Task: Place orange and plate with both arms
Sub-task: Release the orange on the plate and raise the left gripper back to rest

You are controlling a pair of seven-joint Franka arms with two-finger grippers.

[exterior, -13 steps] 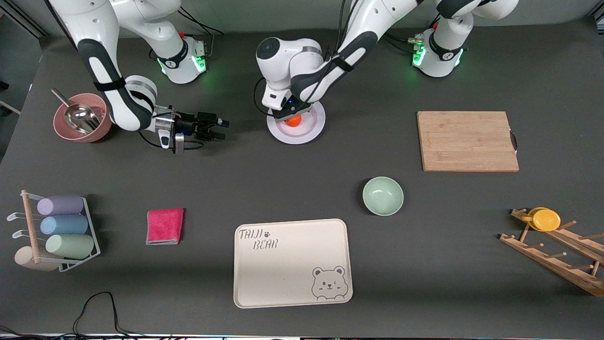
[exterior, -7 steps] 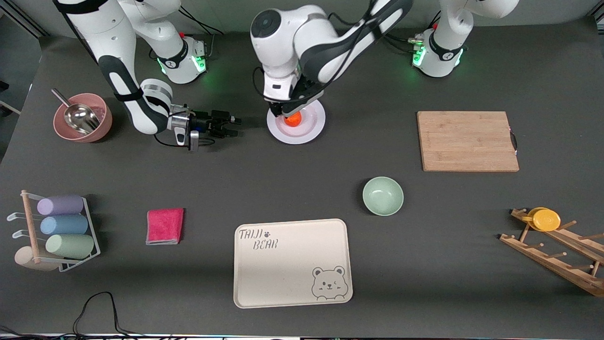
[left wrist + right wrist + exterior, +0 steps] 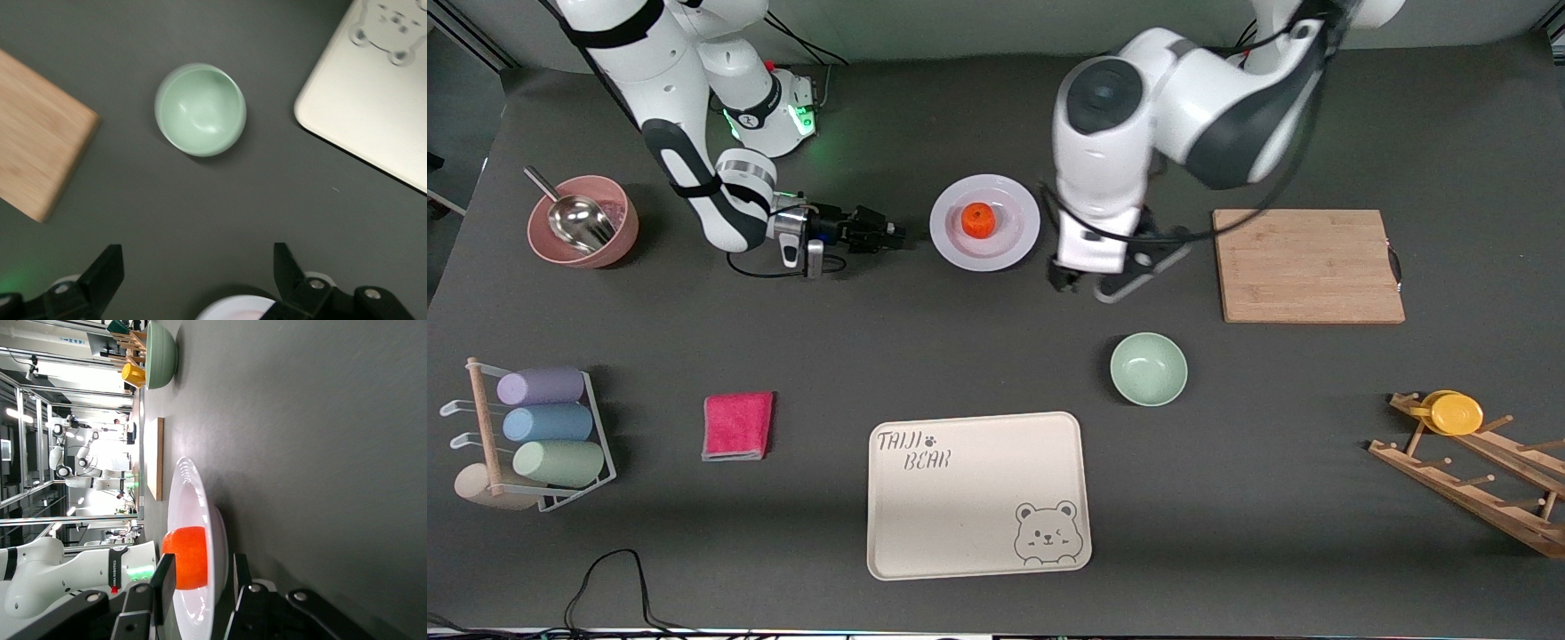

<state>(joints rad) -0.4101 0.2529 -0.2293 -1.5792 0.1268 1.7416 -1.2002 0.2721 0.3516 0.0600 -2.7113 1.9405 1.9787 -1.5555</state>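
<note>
Orange (image 3: 978, 220) sits at the centre of the plate (image 3: 1014, 247) in the upper middle of the front frame, with the right tool (image 3: 885, 236) low just beside the plate's rim toward the right arm's end and the left tool (image 3: 1089, 286) up over bare surface (image 3: 960, 338) between plate and cutting board (image 3: 1307, 265). Left wrist view: the left tool (image 3: 193, 273) is released, fingers (image 3: 100, 280) wide apart, the green bowl (image 3: 200, 110) ahead, an edge of the plate (image 3: 233, 308) between them. Right wrist view: the right tool (image 3: 200, 587) is released, empty, level with plate (image 3: 200, 520) and orange (image 3: 187, 557).

Mint bowl (image 3: 1148, 369), bear tray (image 3: 978, 495), board (image 3: 1307, 265)
</note>
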